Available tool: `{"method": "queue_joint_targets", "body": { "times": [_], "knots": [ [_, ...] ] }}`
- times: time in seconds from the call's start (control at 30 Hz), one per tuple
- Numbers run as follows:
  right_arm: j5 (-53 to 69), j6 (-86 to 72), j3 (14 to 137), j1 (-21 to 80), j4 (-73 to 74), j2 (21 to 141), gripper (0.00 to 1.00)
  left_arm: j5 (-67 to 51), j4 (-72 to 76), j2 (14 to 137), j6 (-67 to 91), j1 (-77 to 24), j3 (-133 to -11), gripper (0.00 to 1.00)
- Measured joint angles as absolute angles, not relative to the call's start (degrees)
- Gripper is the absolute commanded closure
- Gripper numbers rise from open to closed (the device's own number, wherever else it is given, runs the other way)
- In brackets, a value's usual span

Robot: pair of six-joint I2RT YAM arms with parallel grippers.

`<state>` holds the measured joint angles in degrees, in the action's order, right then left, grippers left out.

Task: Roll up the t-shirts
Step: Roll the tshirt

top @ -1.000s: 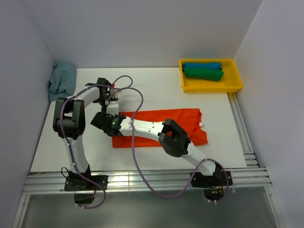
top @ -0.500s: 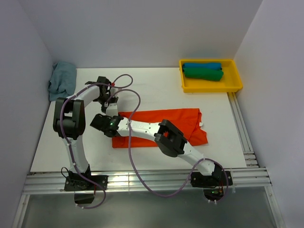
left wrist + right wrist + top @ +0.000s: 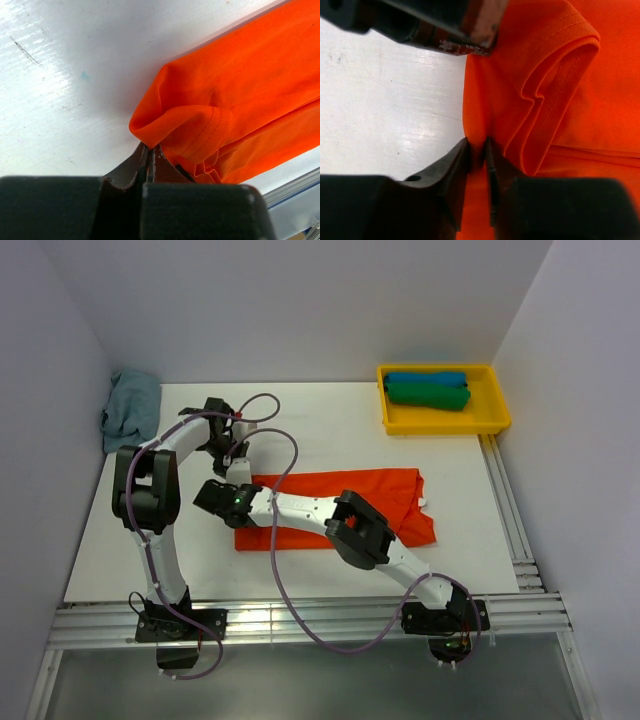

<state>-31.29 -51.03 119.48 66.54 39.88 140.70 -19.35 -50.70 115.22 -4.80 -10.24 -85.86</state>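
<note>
The orange-red t-shirt (image 3: 380,490) lies folded into a long strip across the middle of the table. Both grippers are at its left end. My left gripper (image 3: 240,472) is shut on the far corner of that end, where the cloth bunches up over its tips (image 3: 149,147); the shirt (image 3: 240,85) stretches away to the right. My right gripper (image 3: 238,492) is closing on the same edge a little nearer (image 3: 479,145), with a doubled hem fold (image 3: 560,90) beside it. The left gripper's fingertips (image 3: 470,30) show just beyond.
A yellow tray (image 3: 445,423) at the back right holds a rolled blue shirt (image 3: 427,378) and a rolled green shirt (image 3: 428,396). A grey-blue shirt (image 3: 132,408) lies crumpled at the back left. Metal rails (image 3: 515,530) run along the right and near edges.
The right wrist shifted slightly left, then back a little. The left gripper has stayed shut on the shirt's left end, and the right one is closing there.
</note>
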Motion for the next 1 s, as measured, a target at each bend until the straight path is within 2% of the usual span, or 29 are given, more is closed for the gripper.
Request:
{"method": "queue_joint_targets", "body": {
  "times": [0.13, 0.27, 0.37, 0.4, 0.5, 0.63, 0.8, 1.0],
  "knots": [
    [-30.1, -51.0, 114.5, 66.2, 35.5, 138.3, 0.85, -19.4, -50.7, 115.2, -4.8, -10.2, -85.9, 0.82],
    [-27.2, -51.4, 104.6, 65.6, 26.1, 133.3, 0.90, -19.4, -50.6, 115.2, -4.8, -10.2, -85.9, 0.70],
    [-24.2, -52.0, 96.9, 64.9, 18.5, 129.6, 0.92, -19.6, -50.5, 115.2, -4.8, -10.2, -86.3, 0.55],
    [-23.2, -52.2, 94.4, 64.6, 15.6, 128.4, 0.92, -19.6, -50.5, 115.2, -4.8, -10.2, -86.6, 0.48],
    [-19.8, -53.4, 86.4, 63.7, 8.3, 124.5, 0.95, -19.9, -50.5, 115.2, -4.6, -10.2, -87.9, 0.36],
    [-14.5, -56.1, 76.0, 62.2, -3.0, 120.3, 0.96, -21.8, -50.1, 114.1, -4.5, -9.9, -89.6, 0.31],
    [-6.2, -61.8, 64.0, 58.5, -19.6, 117.4, 0.97, -25.4, -50.0, 111.1, -4.7, -8.8, -90.0, 0.31],
    [1.6, -69.8, 55.9, 54.4, -35.8, 117.6, 0.98, -29.6, -48.2, 107.5, -6.4, -7.0, -86.0, 0.31]
  ]
}}
